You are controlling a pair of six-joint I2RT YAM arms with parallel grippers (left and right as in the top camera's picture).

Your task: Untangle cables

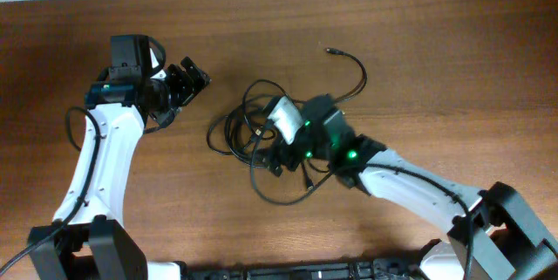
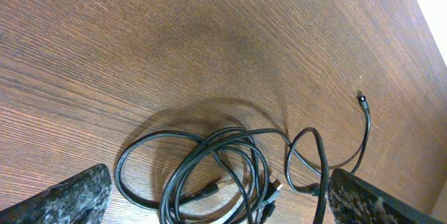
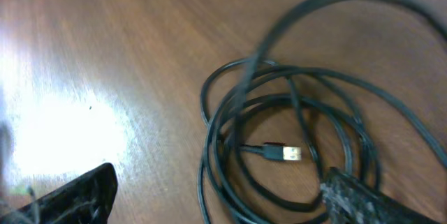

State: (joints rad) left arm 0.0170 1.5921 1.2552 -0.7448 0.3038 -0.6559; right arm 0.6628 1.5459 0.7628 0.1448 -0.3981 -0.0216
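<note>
**Limp, light cables [image 1: 253, 127] in a loose coil mid-surface: go for an end, not a loop.**
Your right pincer [image 1: 272, 147] hovers over the coil, spread wide, nothing clamped. The left pincer [image 1: 190, 77] waits to the left, open and empty. These cords should flop and slide, so pinch by the silver plug [image 3: 290, 153] inside the coil. The coil has no clear axis. Its free tail arcs far-right to a small plug [image 1: 330, 51].
</note>
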